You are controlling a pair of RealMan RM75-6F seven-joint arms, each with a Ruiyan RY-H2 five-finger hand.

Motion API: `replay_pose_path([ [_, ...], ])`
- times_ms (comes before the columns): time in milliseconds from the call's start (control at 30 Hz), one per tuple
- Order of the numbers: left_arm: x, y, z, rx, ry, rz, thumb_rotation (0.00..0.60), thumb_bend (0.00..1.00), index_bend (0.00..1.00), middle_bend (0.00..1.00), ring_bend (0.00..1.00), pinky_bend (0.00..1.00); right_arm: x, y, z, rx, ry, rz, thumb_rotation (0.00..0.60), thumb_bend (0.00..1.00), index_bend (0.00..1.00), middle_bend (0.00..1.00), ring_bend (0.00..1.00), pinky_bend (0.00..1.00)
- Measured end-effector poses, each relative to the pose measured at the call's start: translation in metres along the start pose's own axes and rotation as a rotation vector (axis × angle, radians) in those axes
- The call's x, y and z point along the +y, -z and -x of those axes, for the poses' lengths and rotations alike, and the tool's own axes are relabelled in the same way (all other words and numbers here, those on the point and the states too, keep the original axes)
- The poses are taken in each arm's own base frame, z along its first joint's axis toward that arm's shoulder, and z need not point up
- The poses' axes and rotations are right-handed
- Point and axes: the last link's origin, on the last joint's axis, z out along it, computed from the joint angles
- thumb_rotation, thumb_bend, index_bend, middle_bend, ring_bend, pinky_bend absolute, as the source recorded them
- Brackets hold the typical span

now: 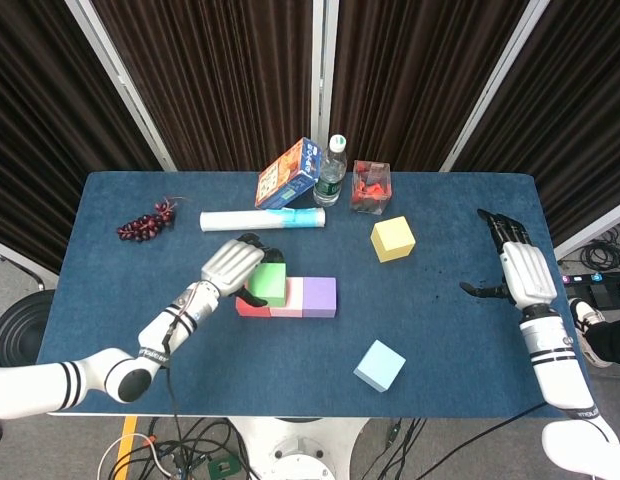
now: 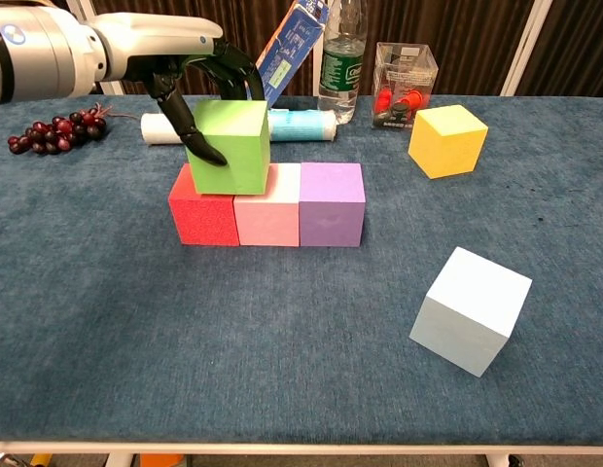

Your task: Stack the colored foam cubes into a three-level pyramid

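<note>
Gripping green cube (image 2: 230,146), left robot hand (image 2: 185,83).

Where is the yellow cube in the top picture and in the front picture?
Head view: the yellow cube sits right of centre, alone on the blue table, below the clear box of red bits.
Chest view: the yellow cube is at upper right, just right of and nearer than that clear box.
Shared landmark: the clear box of red bits.

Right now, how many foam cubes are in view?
6. Red cube, pink cube and purple cube form a row; green cube sits atop it, held by the left hand; yellow cube and light blue cube lie apart. None seem hidden.
</note>
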Motion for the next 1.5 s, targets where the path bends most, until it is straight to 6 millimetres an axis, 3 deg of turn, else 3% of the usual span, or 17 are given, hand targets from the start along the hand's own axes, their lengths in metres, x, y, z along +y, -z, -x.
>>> replay_pose_path([
  [1133, -0.0006, -0.0015, 0.0063, -0.020, -0.023, -0.009, 0.600, 0.09, 0.32, 0.45, 0.30, 0.15, 0.0035, 0.0010, 0.0008, -0.001, -0.002, 0.009, 0.600, 0.00, 0.00, 0.10, 0.00, 0.00],
  [1500, 0.0006, -0.0009, 0.0075, -0.018, -0.029, -0.005, 0.600, 0.09, 0.26, 0.38, 0.30, 0.13, 0.0032, 0.0005, 0.0014, -0.002, -0.003, 0.007, 0.600, 0.00, 0.00, 0.10, 0.00, 0.00],
])
